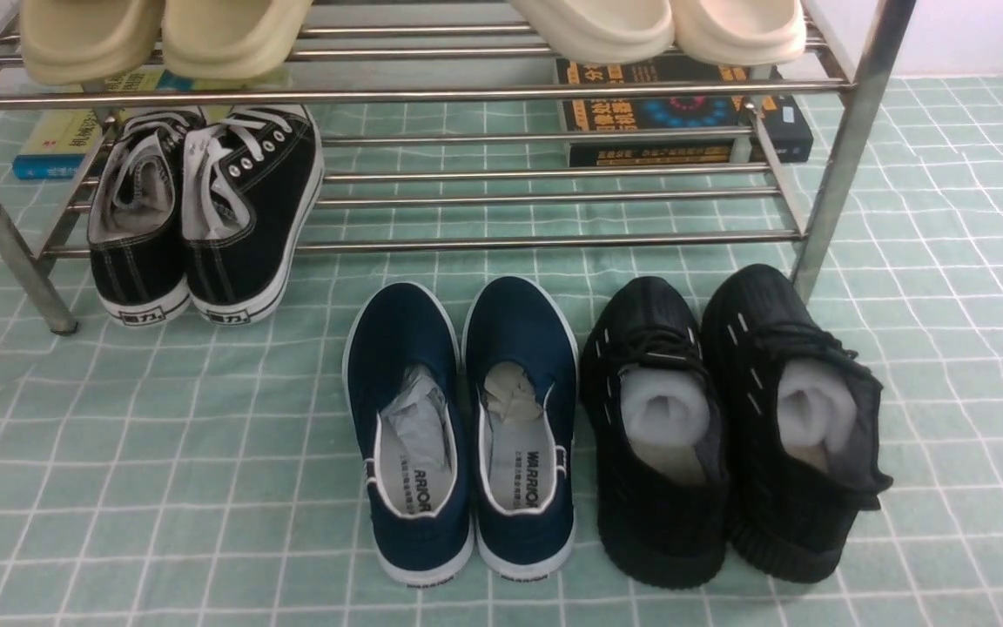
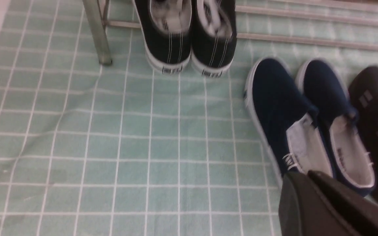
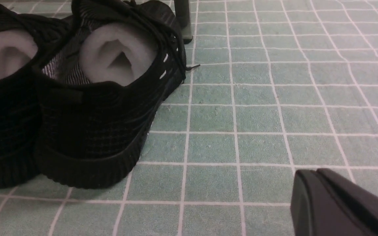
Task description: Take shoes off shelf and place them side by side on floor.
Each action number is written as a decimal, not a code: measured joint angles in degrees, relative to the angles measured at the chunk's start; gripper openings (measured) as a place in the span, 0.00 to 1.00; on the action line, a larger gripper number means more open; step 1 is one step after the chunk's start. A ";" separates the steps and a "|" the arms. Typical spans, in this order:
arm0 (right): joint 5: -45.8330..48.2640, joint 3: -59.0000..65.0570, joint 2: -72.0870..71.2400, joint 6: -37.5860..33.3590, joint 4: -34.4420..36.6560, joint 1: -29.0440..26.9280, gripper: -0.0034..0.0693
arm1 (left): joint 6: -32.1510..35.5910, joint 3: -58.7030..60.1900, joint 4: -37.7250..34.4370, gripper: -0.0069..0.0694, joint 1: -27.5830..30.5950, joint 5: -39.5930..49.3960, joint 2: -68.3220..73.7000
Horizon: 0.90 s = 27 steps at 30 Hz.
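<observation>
Navy shoes (image 1: 462, 427) side by side on the green floor (image 1: 162, 453), toes toward the shelf (image 1: 554, 239), heels nearest the camera. Just beyond and beside the left gripper (image 2: 310, 183), pressed together and empty. Black knit sneakers (image 1: 732, 418) touching the navy pair on the far side from that gripper. Right gripper (image 3: 317, 186) also pressed together, empty, low over bare floor, knit sneakers well off to its side. Lace-ups (image 1: 201, 213) on the shelf's lowest tier.

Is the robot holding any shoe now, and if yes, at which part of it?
Nothing is held. The left hand and the right hand are shut and empty; the navy shoes stand side by side on the floor.
</observation>
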 joint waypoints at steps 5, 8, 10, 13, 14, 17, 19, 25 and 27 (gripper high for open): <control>0.00 0.00 0.00 0.00 0.00 0.06 0.08 | 1.19 5.23 -0.29 0.14 0.00 0.00 -12.22; 0.00 0.00 0.00 0.00 0.00 0.06 0.09 | 0.82 10.87 0.05 0.14 0.00 0.00 -18.78; 0.00 0.00 0.00 0.00 0.00 0.06 0.10 | -1.76 17.96 0.34 0.15 0.00 -2.47 -24.90; 0.00 0.00 0.00 0.00 0.00 0.06 0.10 | -4.44 25.56 0.38 0.15 0.00 -12.34 -29.18; 0.00 0.00 0.00 0.00 0.00 0.06 0.10 | -4.68 26.62 0.38 0.15 0.00 -13.13 -29.57; 0.00 0.00 0.00 0.00 0.00 0.06 0.10 | -5.47 34.03 0.58 0.16 0.00 -24.23 -30.58; 0.00 0.00 0.00 0.00 0.00 0.06 0.10 | -5.59 37.48 0.62 0.16 0.00 -31.36 -30.52; 0.00 0.00 0.00 0.00 0.00 0.06 0.11 | -5.70 47.73 1.75 0.16 0.00 -40.68 -29.97; 0.00 0.00 0.00 0.00 0.00 0.06 0.12 | -5.70 50.29 2.36 0.17 0.00 -40.22 -29.92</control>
